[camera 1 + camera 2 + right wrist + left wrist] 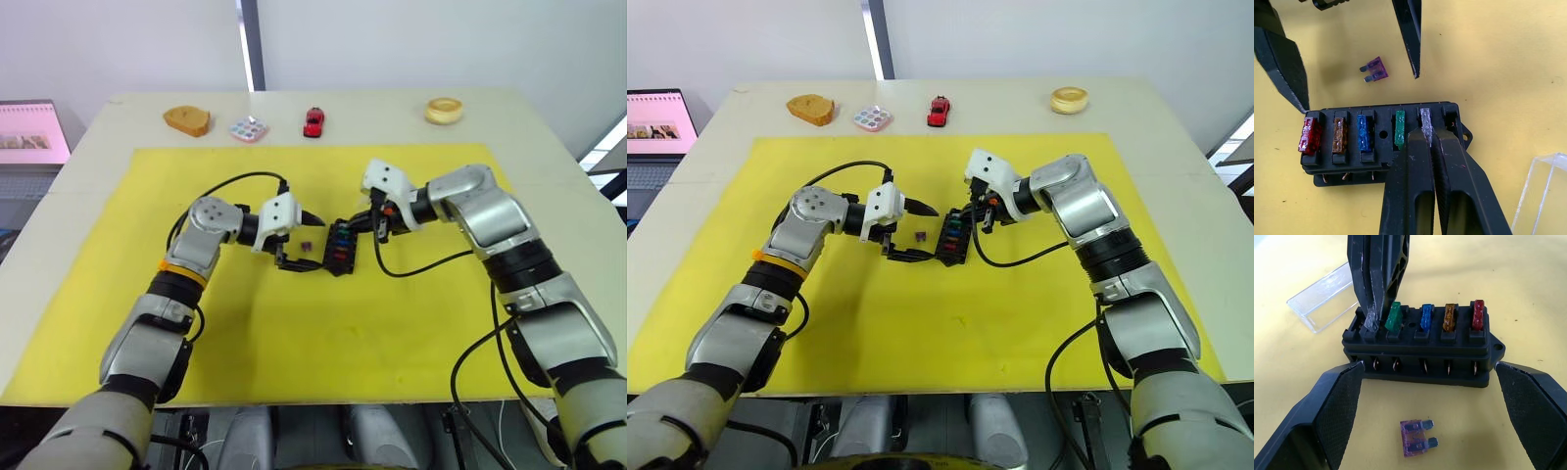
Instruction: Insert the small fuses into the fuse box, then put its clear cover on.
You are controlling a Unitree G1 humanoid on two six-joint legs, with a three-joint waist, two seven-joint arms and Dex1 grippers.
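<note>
Both eye views look steeply down from the head over the worktop [88, 323], the fuse box [340, 245] near centre. Each wrist view sits close, facing the box from opposite sides: left from 9 o'clock, right from 3 o'clock.

Black fuse box [1381, 142] holds five fuses upright; purple fuse [1374, 69] lies beside it; clear cover [1322, 296] nearby.
</note>
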